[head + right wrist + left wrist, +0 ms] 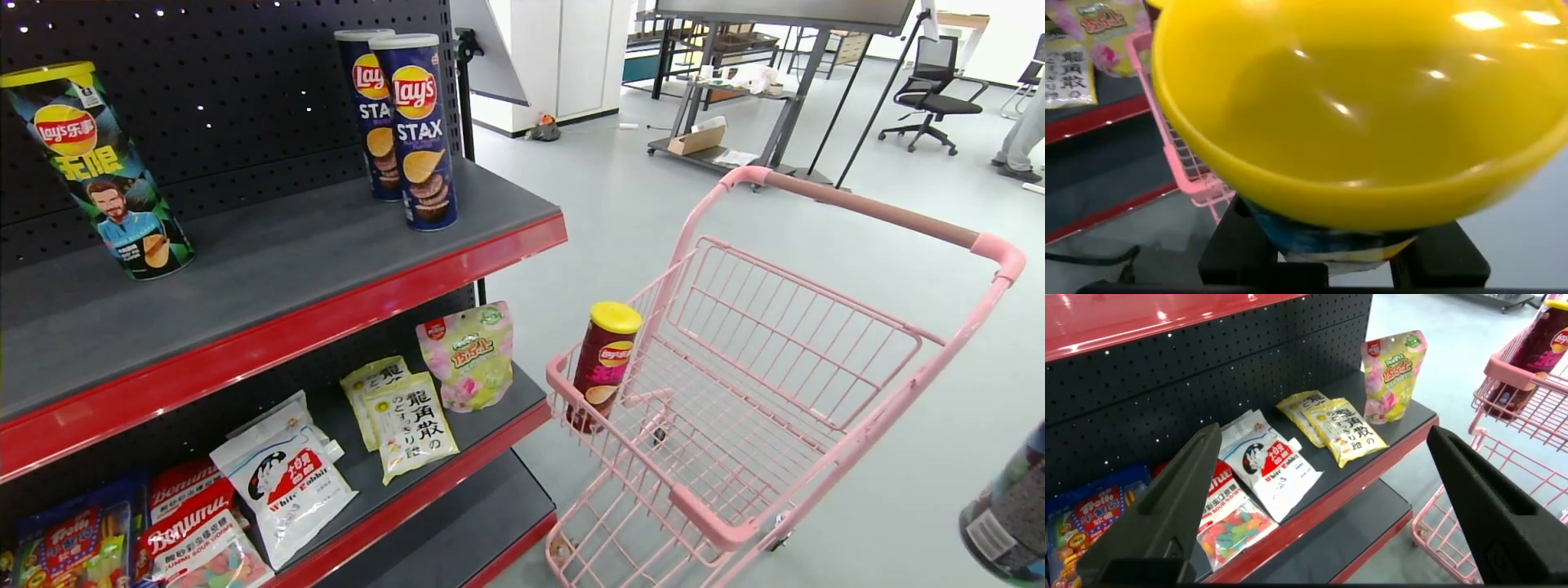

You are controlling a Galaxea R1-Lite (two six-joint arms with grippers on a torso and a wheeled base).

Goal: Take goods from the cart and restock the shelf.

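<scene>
**Can in hand, a cart and a crowded shelf ahead**

The right gripper (1331, 253) is clamped around a yellow-lidded chip can (1355, 122), its dark fingers pressed against the body below the lid. In the head view that can (1006, 514) sits at the lower right corner of the frame, well apart from the shelf. The left gripper (1323, 441) is spread wide with nothing in it, facing the snack bags (1339, 433) on the lower shelf.

The pink cart (865, 206) stands between the held can and the top shelf (310, 245), with one maroon chip can (604, 367) upright in its near-left corner.

Likely trouble from here:
- A low carry could catch the cart's handle or wire rim and twist the can in the grip.
- The can is tall and smooth, so it may tilt or slip if swung quickly.
- Coming in too low, its base could strike the red shelf lip (326, 318).
- On the shelf, the green chip can (98, 171) at upper left and two blue chip cans (412, 131) at upper middle could topple if nudged; the gap between them looks safest.
</scene>
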